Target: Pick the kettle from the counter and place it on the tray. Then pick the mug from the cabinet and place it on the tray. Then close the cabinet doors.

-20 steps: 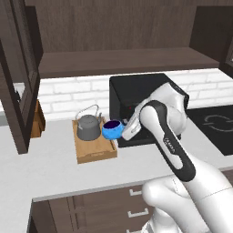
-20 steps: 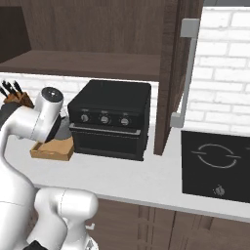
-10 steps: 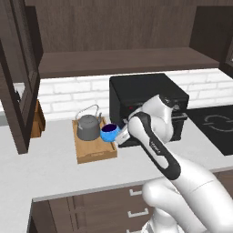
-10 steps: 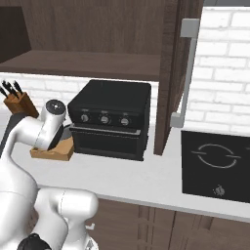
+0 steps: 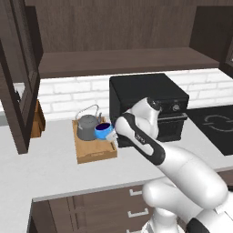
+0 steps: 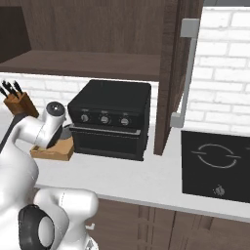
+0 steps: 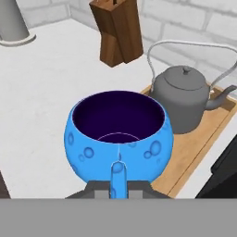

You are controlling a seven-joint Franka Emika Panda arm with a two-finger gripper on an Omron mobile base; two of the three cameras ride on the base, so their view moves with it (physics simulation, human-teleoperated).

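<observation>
The blue mug [image 5: 103, 131] hangs just above the right part of the wooden tray [image 5: 93, 151], held by its handle in my shut gripper [image 5: 111, 135]. The hand view looks into the mug [image 7: 118, 134], whose handle is pinched in my gripper [image 7: 118, 187] at the bottom edge. Beside it, the grey kettle [image 5: 86, 128] stands upright on the tray [image 7: 199, 148], with its spout and wire handle showing [image 7: 183, 95]. The cabinet [image 5: 127, 61] above stands open, its left door [image 5: 18, 73] swung out and its right door [image 6: 171, 73] edge-on.
A black countertop oven [image 5: 148, 104] stands right of the tray, close behind my arm. A wooden knife block [image 6: 19, 102] sits left of the tray by the wall. A black cooktop [image 6: 217, 163] lies at the right. The open left door overhangs the counter [image 5: 50, 168].
My arm has carried the mug leftward and slightly down, from in front of the oven to above the tray beside the kettle. The kettle and doors have not moved.
</observation>
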